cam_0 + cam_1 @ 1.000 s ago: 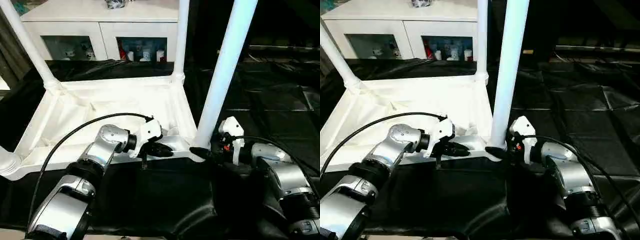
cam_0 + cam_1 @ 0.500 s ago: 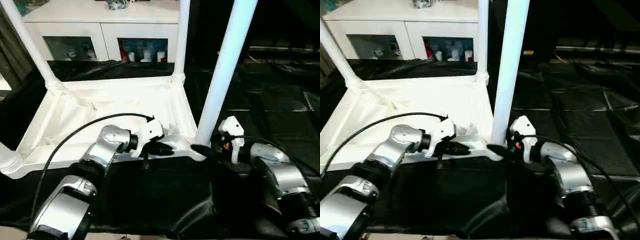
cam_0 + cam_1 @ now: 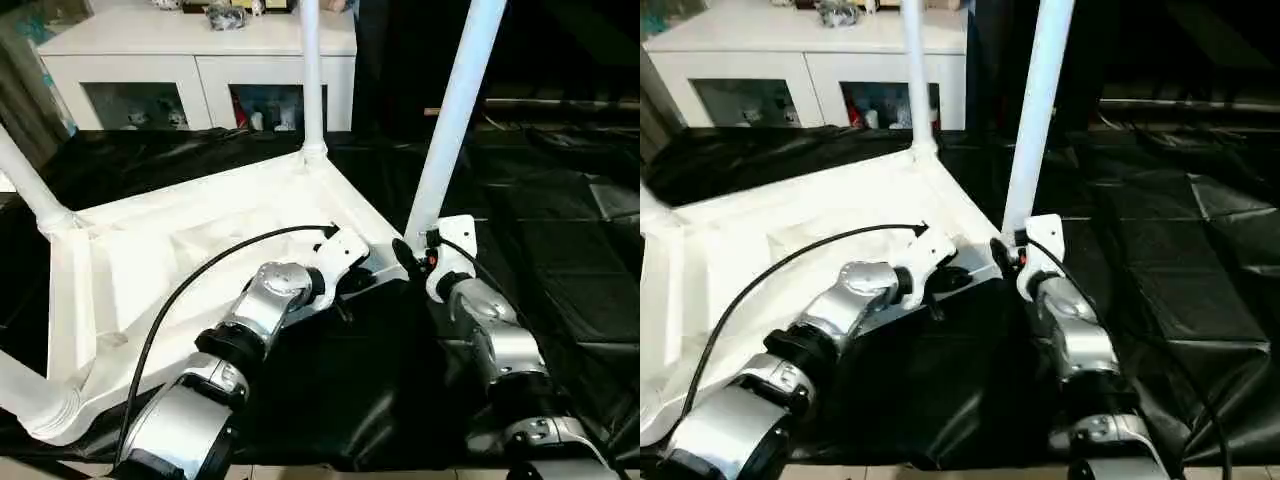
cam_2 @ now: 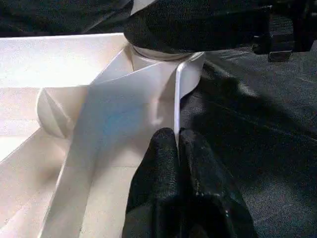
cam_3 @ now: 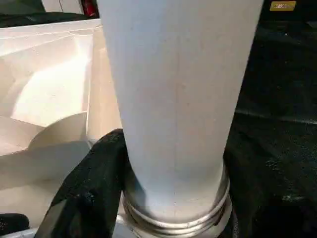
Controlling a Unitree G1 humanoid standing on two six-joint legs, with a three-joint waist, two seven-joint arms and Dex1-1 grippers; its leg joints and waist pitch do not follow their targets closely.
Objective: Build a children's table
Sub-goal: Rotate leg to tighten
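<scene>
Because the children's table [image 3: 180, 250] lies upside down on the black sheet [image 3: 560, 230], its ribbed underside faces up and the corner sockets are open to receive legs from above. Nearest the robot, the left gripper [image 4: 178, 148] has its fingers pressed together on the thin edge of the table's side wall, just beside the near corner socket [image 4: 166, 62], apparently to steady the top. At that same corner the right gripper [image 3: 412, 262] stands partly open around the foot of the near leg [image 3: 455, 110], a black finger [image 5: 91, 183] on each side of the leg just above its ringed collar; this grip probably keeps the leg upright while it seats. Farther off, the far leg [image 3: 311, 75] rises from its socket, and another leg [image 3: 25, 180] slants from the left corner. Beyond stands a white cabinet [image 3: 200, 60].
</scene>
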